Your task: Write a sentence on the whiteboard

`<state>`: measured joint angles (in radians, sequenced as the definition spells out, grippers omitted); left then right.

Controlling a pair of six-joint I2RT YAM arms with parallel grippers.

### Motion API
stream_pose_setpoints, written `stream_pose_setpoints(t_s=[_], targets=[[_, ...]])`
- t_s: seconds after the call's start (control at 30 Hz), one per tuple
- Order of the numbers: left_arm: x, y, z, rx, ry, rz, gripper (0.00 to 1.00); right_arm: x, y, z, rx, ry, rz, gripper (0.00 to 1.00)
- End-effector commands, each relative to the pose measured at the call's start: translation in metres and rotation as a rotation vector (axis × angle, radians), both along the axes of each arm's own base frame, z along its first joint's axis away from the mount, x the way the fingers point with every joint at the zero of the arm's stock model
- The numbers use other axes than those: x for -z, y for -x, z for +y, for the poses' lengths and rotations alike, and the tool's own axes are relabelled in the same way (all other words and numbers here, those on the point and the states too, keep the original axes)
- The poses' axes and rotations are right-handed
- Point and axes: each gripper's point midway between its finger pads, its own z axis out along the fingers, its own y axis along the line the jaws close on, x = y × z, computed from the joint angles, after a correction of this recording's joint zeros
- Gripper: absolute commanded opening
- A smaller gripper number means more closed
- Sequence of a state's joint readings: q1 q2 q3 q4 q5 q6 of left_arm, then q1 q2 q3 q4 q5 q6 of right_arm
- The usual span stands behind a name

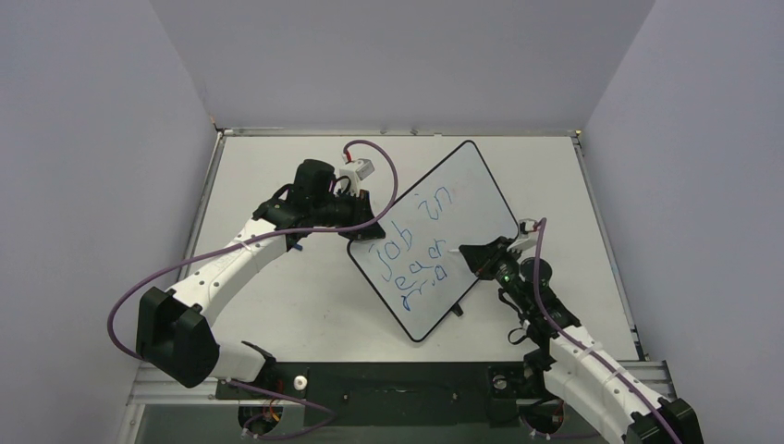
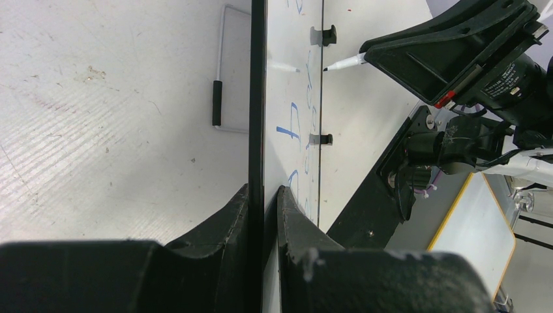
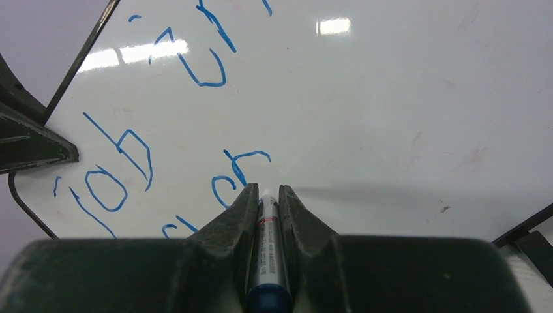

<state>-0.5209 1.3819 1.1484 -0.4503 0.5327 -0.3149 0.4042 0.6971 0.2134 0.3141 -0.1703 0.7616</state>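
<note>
The whiteboard (image 1: 462,199) stands tilted across the middle of the table. My left gripper (image 1: 367,227) is shut on its left edge. In the left wrist view the fingers (image 2: 264,195) pinch the black border (image 2: 257,98) edge-on. The sentence (image 1: 416,245) runs in blue wobbly lines, "job in" above two smaller lines, and it shows close up as blue lettering (image 3: 124,169). My right gripper (image 1: 476,256) is shut on a blue-capped marker (image 3: 267,248). The marker tip (image 2: 339,64) points at the board just right of the last letters. A small gap shows between the tip and its reflection.
A thin wire loop with a black sleeve (image 2: 217,103) lies on the tabletop behind the board. Small black feet (image 2: 324,34) stick out of the board's edge. The white table (image 1: 277,305) ends in a metal rail at the back and grey walls on both sides.
</note>
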Motion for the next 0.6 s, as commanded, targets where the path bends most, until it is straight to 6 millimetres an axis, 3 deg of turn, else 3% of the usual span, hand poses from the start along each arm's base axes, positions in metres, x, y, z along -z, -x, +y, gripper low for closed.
stream_pose_setpoints(t_s=[0.0, 0.27, 0.57], targets=[[0.021, -0.005, 0.017, -0.026, -0.122, -0.052, 0.0, -0.016, -0.006, 0.004, -0.011, -0.034, -0.057, 0.0], [0.021, -0.004, 0.017, -0.026, -0.123, -0.051, 0.0, -0.007, -0.007, 0.004, -0.011, -0.024, -0.039, 0.0], [0.02, -0.005, 0.017, -0.026, -0.122, -0.052, 0.0, 0.021, -0.002, -0.001, -0.003, 0.019, 0.022, 0.0]])
